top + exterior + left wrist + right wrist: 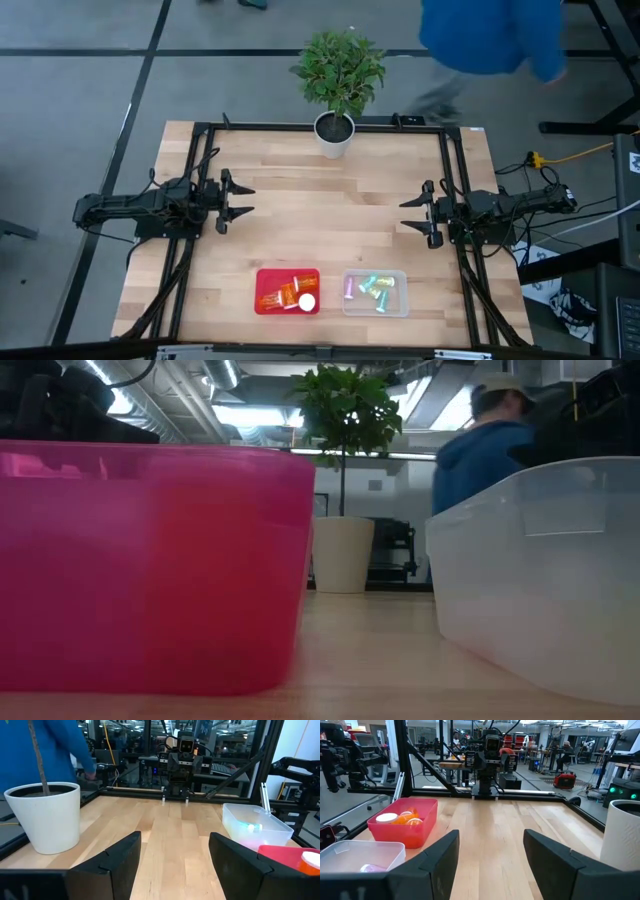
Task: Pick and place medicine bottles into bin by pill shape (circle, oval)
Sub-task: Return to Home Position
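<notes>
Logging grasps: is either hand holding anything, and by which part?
Nothing is held: the left hand and the right hand are both open and empty.

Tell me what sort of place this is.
Probably a robotics lab: the left gripper and right gripper wait over a wooden table, more workstations fill the hall behind, and ducts run overhead.

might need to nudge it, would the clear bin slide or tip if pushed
The clear bin looks thin-walled and holds only a few small bottles, so it is probably light. Low and wide on the smooth table, it would likely slide rather than tip. Its walls may flex if gripped.
</notes>
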`<state>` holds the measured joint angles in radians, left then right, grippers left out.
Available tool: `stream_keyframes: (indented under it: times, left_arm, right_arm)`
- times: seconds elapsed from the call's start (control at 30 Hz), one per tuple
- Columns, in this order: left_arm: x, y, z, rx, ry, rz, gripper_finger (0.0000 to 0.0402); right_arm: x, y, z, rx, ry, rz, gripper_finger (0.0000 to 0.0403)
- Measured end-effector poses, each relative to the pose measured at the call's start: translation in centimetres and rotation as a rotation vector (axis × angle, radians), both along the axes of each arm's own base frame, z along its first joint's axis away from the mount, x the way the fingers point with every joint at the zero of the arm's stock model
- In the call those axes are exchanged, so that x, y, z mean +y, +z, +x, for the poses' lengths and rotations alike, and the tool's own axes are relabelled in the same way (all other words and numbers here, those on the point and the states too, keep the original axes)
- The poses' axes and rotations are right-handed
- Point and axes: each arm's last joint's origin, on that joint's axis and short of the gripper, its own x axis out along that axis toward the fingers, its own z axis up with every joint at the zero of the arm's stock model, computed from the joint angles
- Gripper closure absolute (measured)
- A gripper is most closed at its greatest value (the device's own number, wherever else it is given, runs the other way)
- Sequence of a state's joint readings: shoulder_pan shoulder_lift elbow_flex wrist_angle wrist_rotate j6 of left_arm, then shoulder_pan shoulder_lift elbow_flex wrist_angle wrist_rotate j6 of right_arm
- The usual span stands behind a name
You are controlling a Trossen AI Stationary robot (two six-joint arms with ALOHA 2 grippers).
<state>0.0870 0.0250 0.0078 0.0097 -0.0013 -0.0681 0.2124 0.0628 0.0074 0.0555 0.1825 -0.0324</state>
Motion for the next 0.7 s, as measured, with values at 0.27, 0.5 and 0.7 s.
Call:
stream_keyframes:
  times: [0.27,0.5,0.7]
  left_arm:
    - [0.0,0.0,0.0,0.000,0.000,0.000,0.0174]
    - [0.0,0.0,0.0,0.000,0.001,0.000,0.0174]
    - [0.0,0.0,0.0,0.000,0.000,0.000,0.0174]
  right_arm:
    - [0.0,0.0,0.0,0.000,0.000,0.002,0.0178]
    - [-0.2,0.1,-0.1,-0.018,-0.014,0.006,0.0178]
    - [-1.1,0.4,-0.3,-0.051,-0.083,0.027,0.0178]
